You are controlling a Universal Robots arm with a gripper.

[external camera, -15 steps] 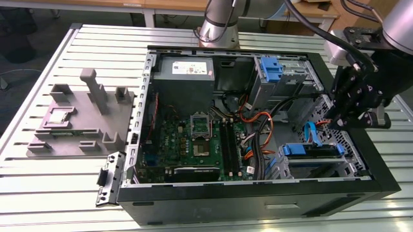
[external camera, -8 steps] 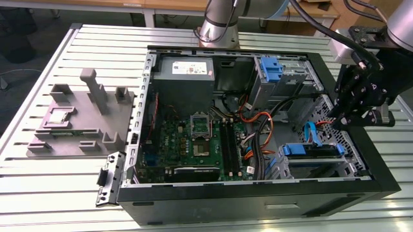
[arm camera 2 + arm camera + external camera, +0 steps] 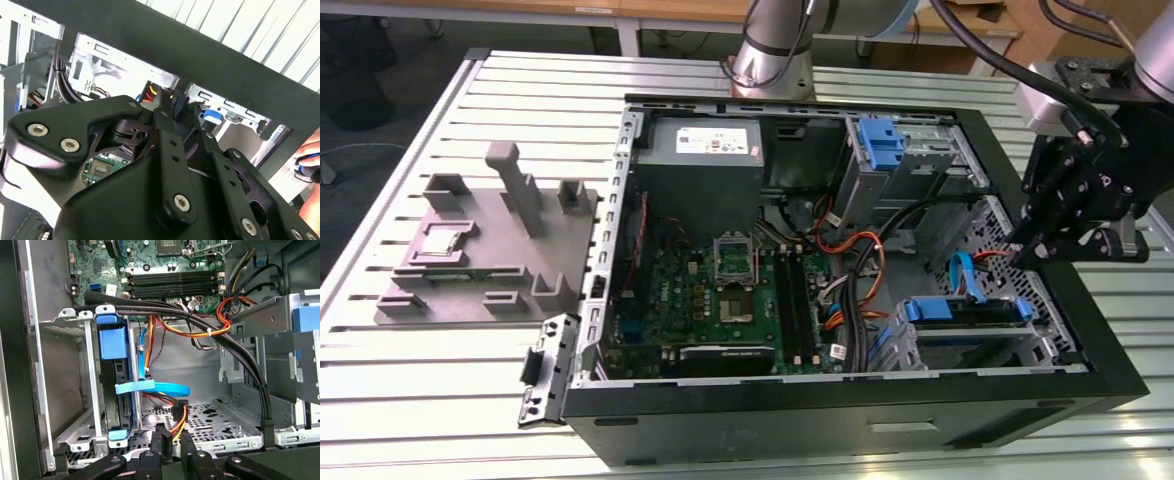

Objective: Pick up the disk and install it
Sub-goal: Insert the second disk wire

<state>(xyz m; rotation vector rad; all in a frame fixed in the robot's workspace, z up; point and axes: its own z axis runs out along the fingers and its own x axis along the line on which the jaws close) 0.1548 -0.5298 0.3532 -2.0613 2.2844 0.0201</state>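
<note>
Closest, my gripper (image 3: 171, 440) hangs at lower centre, fingers nearly together on nothing; the disk (image 3: 116, 385) sits caged, left of centre.

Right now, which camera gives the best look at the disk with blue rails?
The first wrist view: the disk stands edge-on in its metal cage, blue rails plain along its length. The exterior view shows the disk from above, small, in the case's corner. In the second wrist view I cannot make it out for sure.

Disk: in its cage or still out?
In: the disk stands on edge inside the metal cage, blue rails showing.
</note>
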